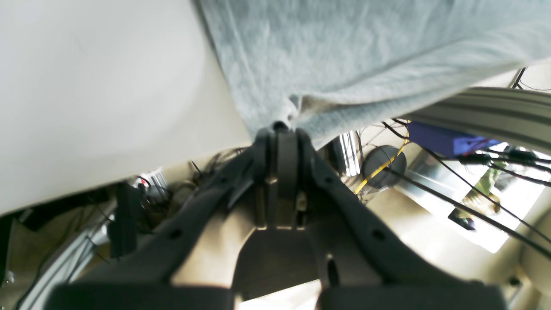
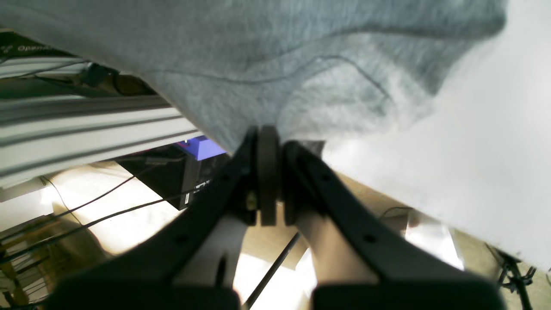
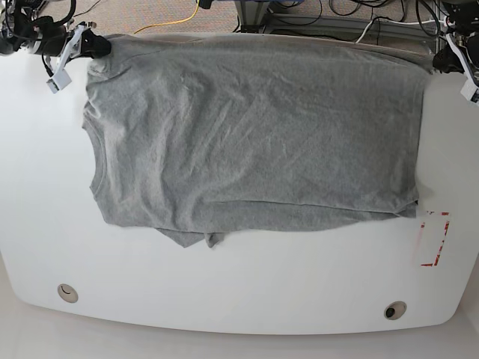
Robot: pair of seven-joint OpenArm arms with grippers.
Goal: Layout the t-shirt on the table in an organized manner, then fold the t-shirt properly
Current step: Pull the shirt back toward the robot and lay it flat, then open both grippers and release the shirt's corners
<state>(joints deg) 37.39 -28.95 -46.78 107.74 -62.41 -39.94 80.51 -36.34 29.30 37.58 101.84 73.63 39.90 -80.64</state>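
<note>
T-shirt (image 3: 254,134) grey, spread, lightly wrinkled

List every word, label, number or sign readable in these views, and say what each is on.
"Open…": partial white lettering on a dark panel in the right wrist view; the rest is blurred.
Red dashed rectangle on the table: a marking, no text.
The t-shirt: no print showing.

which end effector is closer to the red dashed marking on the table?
Left. The left end effector sits at the far table corner on the same side as the red dashed marking. The right end effector is at the opposite far corner, across the t-shirt.
</note>
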